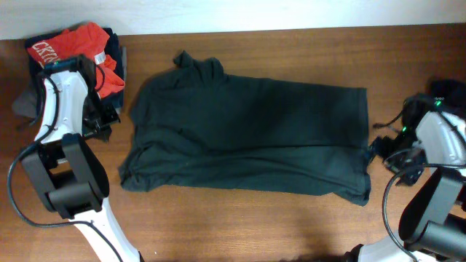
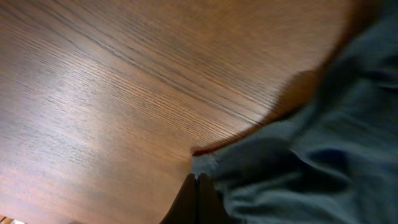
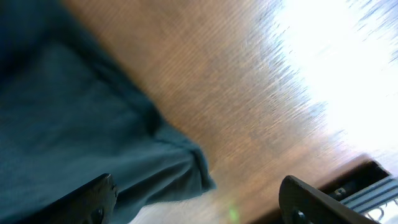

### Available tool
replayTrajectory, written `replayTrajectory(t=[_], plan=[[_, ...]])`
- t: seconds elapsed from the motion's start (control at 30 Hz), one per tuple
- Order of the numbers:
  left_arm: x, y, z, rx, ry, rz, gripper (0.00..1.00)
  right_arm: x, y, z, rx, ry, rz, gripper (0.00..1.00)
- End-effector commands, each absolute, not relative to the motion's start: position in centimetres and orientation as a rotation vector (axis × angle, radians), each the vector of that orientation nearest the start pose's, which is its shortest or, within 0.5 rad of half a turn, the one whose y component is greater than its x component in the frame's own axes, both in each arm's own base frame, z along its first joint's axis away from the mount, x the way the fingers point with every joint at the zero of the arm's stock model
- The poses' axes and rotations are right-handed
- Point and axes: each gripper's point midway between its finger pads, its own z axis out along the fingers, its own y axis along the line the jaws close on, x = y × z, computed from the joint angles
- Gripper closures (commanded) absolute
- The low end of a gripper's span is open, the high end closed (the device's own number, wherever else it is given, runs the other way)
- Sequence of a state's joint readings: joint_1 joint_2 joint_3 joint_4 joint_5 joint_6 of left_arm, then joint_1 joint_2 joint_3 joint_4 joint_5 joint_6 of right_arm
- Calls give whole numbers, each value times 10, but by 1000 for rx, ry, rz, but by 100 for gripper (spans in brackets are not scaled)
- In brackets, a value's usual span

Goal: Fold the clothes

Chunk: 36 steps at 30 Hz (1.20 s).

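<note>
A dark grey-green T-shirt point(image 1: 247, 131) lies spread flat across the middle of the wooden table, collar toward the far left. My left gripper point(image 1: 105, 120) is just off the shirt's left edge. In the left wrist view its fingers point(image 2: 196, 183) are pressed together with nothing seen between them, and the shirt's edge point(image 2: 323, 155) lies right beside the tips. My right gripper point(image 1: 377, 149) is at the shirt's right hem. In the right wrist view it point(image 3: 202, 205) stands open wide, with a corner of the shirt point(image 3: 74, 112) lying on the table between the fingers.
A pile of garments sits at the far left corner, with a red shirt point(image 1: 91, 51) with white lettering on top and dark cloth point(image 1: 115, 45) under it. Bare table point(image 1: 240, 225) runs along the front edge.
</note>
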<state>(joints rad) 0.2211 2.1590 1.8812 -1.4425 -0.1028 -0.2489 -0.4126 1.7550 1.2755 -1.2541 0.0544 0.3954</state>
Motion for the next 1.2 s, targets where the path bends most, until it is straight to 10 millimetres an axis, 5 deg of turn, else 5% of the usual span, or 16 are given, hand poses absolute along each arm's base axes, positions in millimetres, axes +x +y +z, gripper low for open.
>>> replayTrajectory(t=[0.0,0.2,0.5,0.73,0.9,1.17], plan=[[383,73,131,-643,3090,6,99,272,-117,103,1219,2984,25,11],[384,3,147,-385,3117,-215,99,306,-64,127,740,3019,457,11],[334,-97,112,-58,3325,-187,99,318,-28,116,501,3080,389,21],[309,-168,71,154,3337,-354,99,329,-8,106,406,3060,391,71],[297,-194,53,202,3328,-444,99,324,7,86,349,3084,399,91],[287,-195,34,194,3362,-426,99,305,18,47,453,3117,407,96]])
